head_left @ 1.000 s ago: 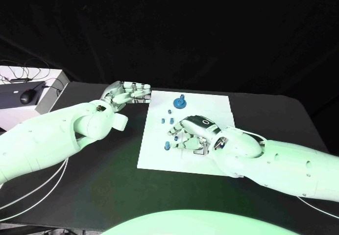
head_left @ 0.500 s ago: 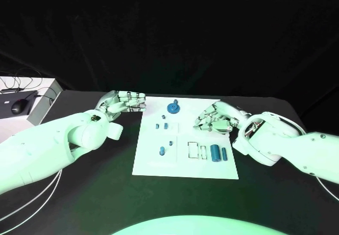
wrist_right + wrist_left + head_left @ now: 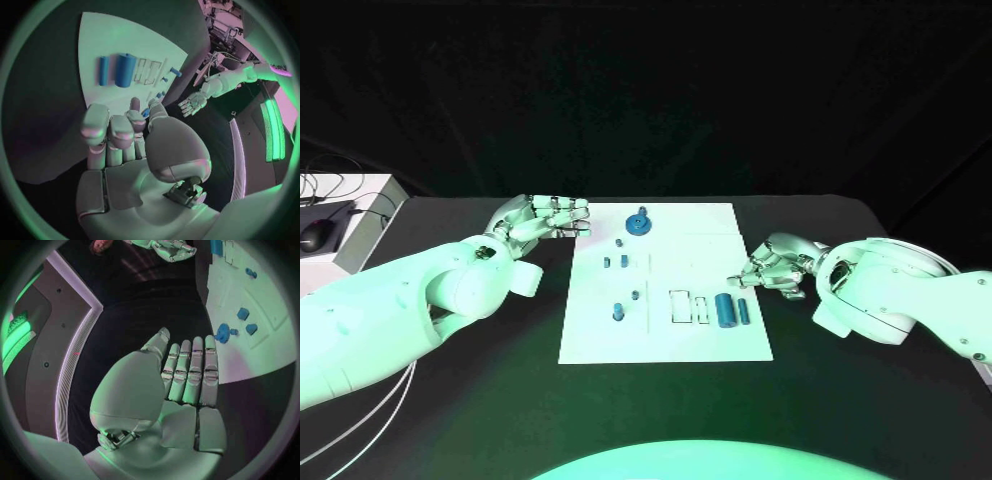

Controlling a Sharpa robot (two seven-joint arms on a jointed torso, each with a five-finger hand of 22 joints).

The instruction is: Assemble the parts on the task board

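Note:
The white task board (image 3: 668, 335) lies in the middle of the black table. On it are a round blue part (image 3: 639, 222) at the far edge, several small blue pieces (image 3: 616, 262) on its left half, and two blue cylinders (image 3: 726, 308) near the right. My left hand (image 3: 545, 217) hovers by the board's far left corner, fingers straight and side by side (image 3: 187, 372), holding nothing. Just off the board's right edge is my right hand (image 3: 773, 265), with its fingers (image 3: 112, 132) loosely bent and nothing in them.
A white box with a mouse (image 3: 318, 235) sits at the table's far left. The left wrist view shows the round blue part (image 3: 222, 333) just beyond the fingertips. In the right wrist view the two cylinders (image 3: 127, 70) lie ahead on the board (image 3: 119, 40).
My right hand has drawn back from over the board's middle to beside its right edge, holding nothing. The left hand stays by the far left corner. The camera has shifted.

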